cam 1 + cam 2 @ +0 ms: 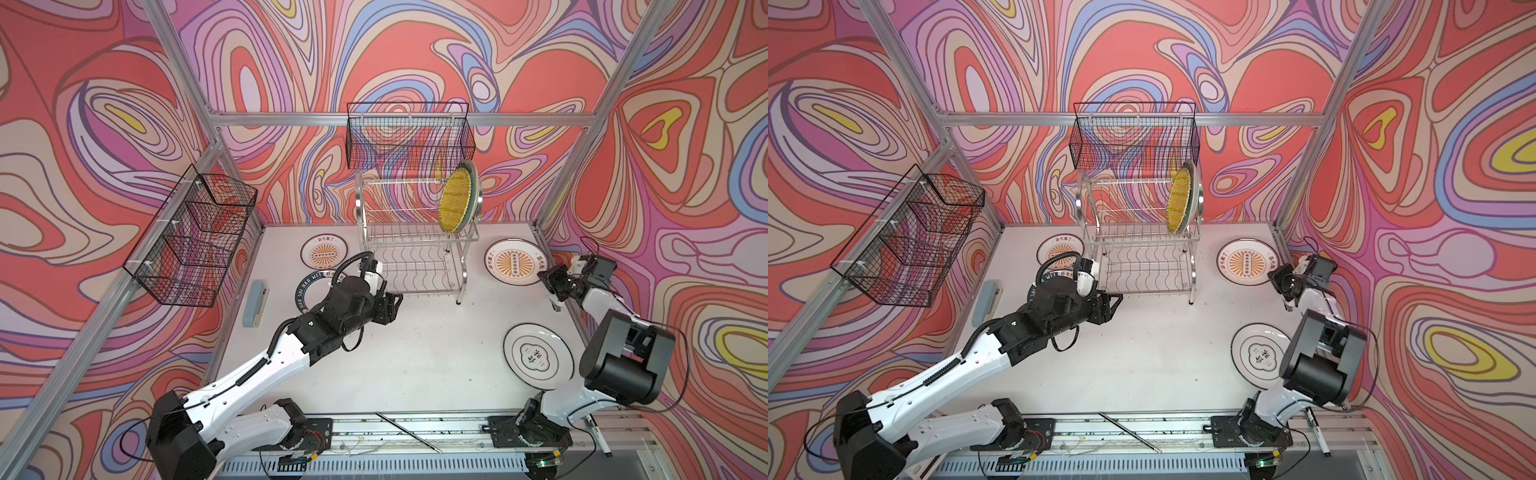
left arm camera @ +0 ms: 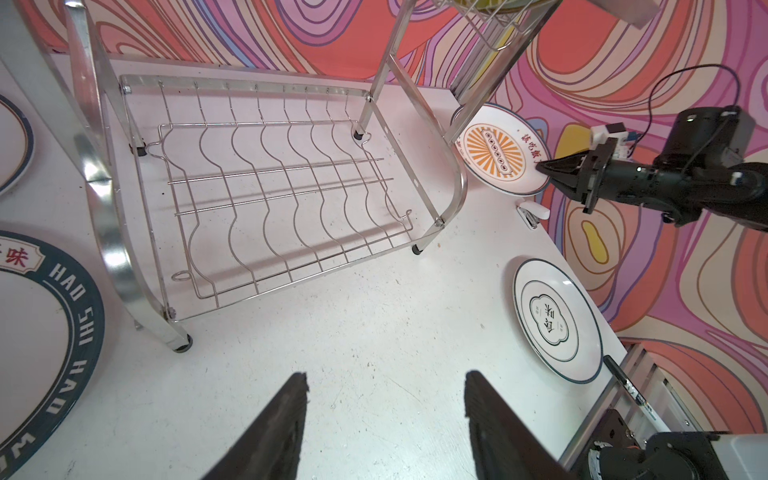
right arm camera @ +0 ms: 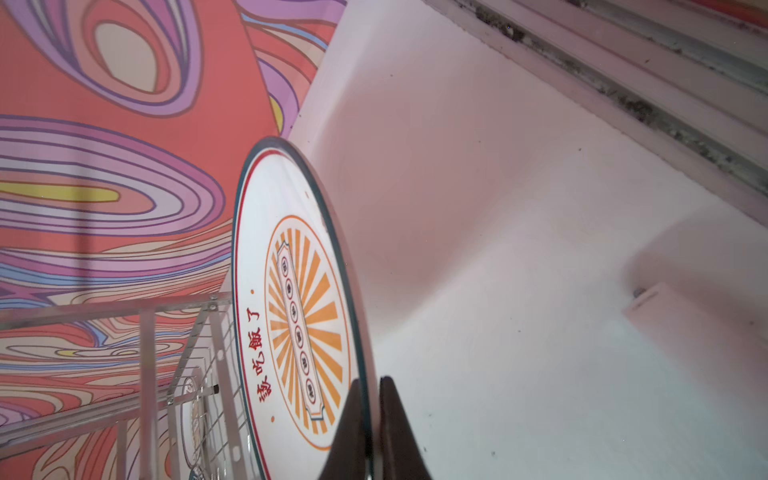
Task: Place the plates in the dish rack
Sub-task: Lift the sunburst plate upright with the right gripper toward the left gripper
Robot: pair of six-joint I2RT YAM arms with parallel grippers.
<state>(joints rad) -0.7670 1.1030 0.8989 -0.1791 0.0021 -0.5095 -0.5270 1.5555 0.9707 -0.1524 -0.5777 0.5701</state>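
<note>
As swirled walls [image 1: 415, 62] enclose table [image 1: 415, 353] | left end effector [image 2: 384, 376] spread | right end effector [image 3: 371, 382] pinching sunburst plate [image 3: 291, 249]

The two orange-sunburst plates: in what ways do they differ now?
The left sunburst plate lies on the table, left of the dish rack in both top views; the right sunburst plate lies right of it. No gripper touches the left sunburst plate; the right gripper is shut on the right sunburst plate's rim. Both are white with orange rays; neither is racked.

Lettered plate [image 1: 303, 293] mostly hidden under left arm [image 1: 266, 365].
</note>
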